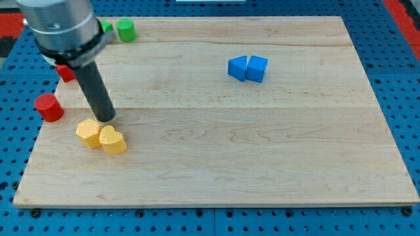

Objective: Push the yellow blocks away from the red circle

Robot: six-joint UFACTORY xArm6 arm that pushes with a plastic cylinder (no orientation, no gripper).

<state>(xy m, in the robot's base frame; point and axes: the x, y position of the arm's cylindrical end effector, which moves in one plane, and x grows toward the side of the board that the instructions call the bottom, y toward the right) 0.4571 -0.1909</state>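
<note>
A red circle block (48, 107) stands near the board's left edge. Two yellow blocks lie touching each other to its lower right: a yellow hexagon-like block (88, 133) and a yellow heart-shaped block (113, 140). My tip (105, 120) is at the end of the dark rod, just above the two yellow blocks, at or almost at the top edge of the hexagon-like one. It is to the right of the red circle.
Another red block (65, 72) is partly hidden behind the rod at the upper left. Two green blocks (125, 30) sit at the top left, one partly hidden by the arm. Two blue blocks (248, 68) touch at upper centre-right. The wooden board (262, 164) lies on a blue pegboard.
</note>
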